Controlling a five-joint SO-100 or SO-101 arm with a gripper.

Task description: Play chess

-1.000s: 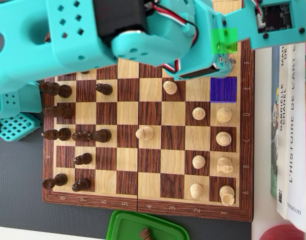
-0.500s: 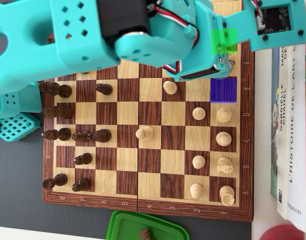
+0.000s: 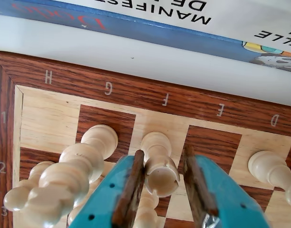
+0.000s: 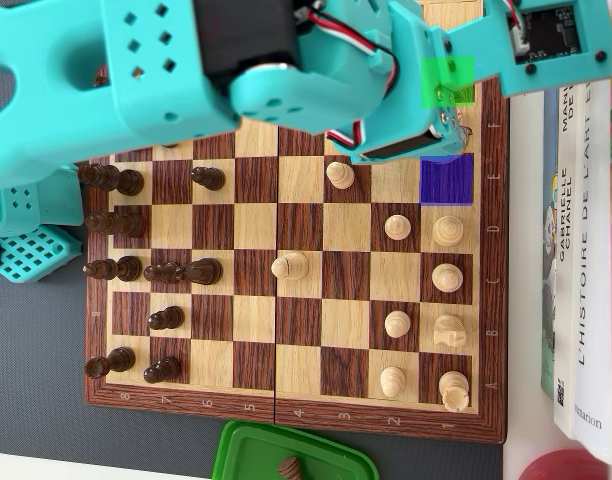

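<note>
Now the gripper (image 3: 162, 183) is seen low over the board (image 4: 296, 415), its fingers apart on either side of a light piece (image 3: 157, 164) in the F file, no longer closed on it. Since a second ago the arm has barely shifted, so the release is judged under way.

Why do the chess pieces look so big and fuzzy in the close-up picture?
In the wrist view the camera sits right beside the pale pieces, so the nearest ones blur and bulge, while the board letters stay sharp. In the overhead view the board is evenly lit and crisp, with soft shadows, though the arm hides its top edge.
</note>
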